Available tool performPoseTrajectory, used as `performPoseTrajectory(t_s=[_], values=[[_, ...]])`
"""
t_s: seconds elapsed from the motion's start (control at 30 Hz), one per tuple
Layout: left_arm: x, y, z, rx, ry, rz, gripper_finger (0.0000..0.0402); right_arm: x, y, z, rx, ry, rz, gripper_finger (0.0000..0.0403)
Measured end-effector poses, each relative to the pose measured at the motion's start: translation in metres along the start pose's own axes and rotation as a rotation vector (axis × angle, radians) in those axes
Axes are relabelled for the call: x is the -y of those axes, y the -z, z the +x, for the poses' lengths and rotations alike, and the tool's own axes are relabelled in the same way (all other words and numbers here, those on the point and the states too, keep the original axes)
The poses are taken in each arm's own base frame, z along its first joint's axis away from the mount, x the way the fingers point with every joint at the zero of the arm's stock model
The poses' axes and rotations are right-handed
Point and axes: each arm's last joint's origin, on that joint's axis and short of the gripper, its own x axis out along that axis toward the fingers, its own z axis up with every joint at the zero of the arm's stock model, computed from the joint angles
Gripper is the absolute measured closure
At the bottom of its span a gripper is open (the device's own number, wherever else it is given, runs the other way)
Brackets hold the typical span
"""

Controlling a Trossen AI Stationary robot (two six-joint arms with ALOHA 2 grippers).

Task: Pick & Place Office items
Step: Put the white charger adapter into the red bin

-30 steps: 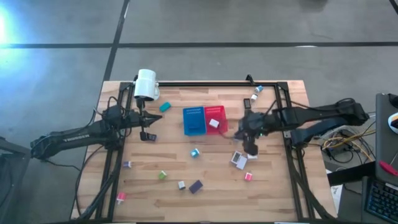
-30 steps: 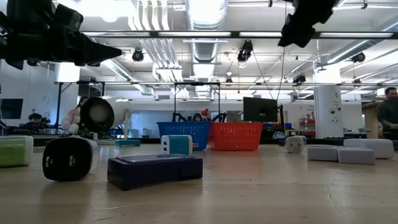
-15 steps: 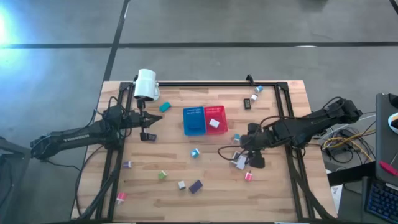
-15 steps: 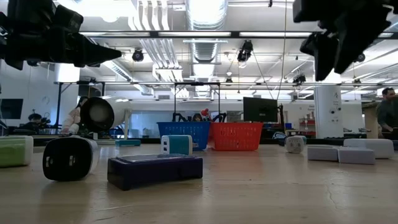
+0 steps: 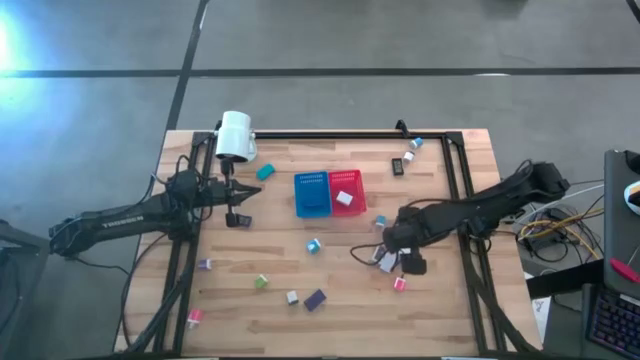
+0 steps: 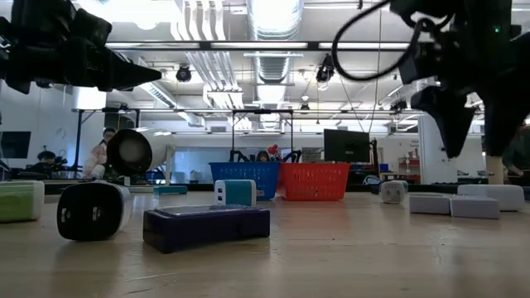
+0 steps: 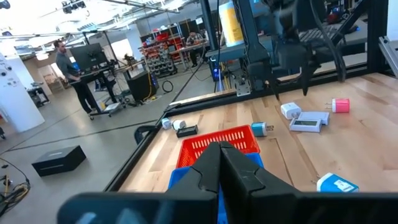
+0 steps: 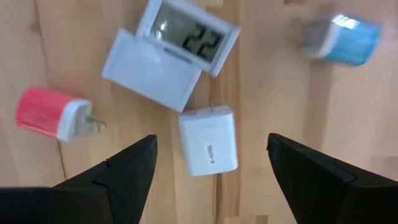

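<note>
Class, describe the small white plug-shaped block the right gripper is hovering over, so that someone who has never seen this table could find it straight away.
Start at the red bin in the middle of the table, then move toward the right arm, whose open right gripper hangs above a small cluster. The white charger block lies between its fingers, beside a grey digital clock. Unlike the pink plug and blue-capped piece nearby, it is plain white.

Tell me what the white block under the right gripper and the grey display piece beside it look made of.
White block: likely matte moulded plastic, with smooth rounded corners, an even surface and a small printed label. Grey display piece: probably plastic too, a flat pale housing around a glossier screen showing digits "22". The right gripper is open above the block.
</note>
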Motion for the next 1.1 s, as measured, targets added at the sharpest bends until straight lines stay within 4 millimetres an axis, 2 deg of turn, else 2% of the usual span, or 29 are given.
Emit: performPoseTrajectory(t_s=[0.27,0.67,0.83,1.03,1.1], values=[[0.000,0.000,0.000,-0.001,0.000,-0.003,0.0393,-0.001,0.000,0.026,-0.106,0.023,-0.009,0.0101],[0.000,0.000,0.000,-0.001,0.000,0.000,0.0392,-0.004,-0.007,0.050,-0.144,0.039,-0.040,0.0112],[0.000,0.000,0.000,-0.001,0.000,0.000,0.0395,-0.005,-0.008,0.058,-0.183,0.022,-0.085,0.0148],[0.000,0.000,0.000,0.000,0.000,0.000,0.0390,-0.006,-0.008,0.057,-0.191,-0.029,-0.094,0.0233],[0.000,0.000,0.000,-0.001,0.000,0.000,0.0388,-0.004,-0.007,0.053,-0.188,-0.063,-0.084,0.0235]])
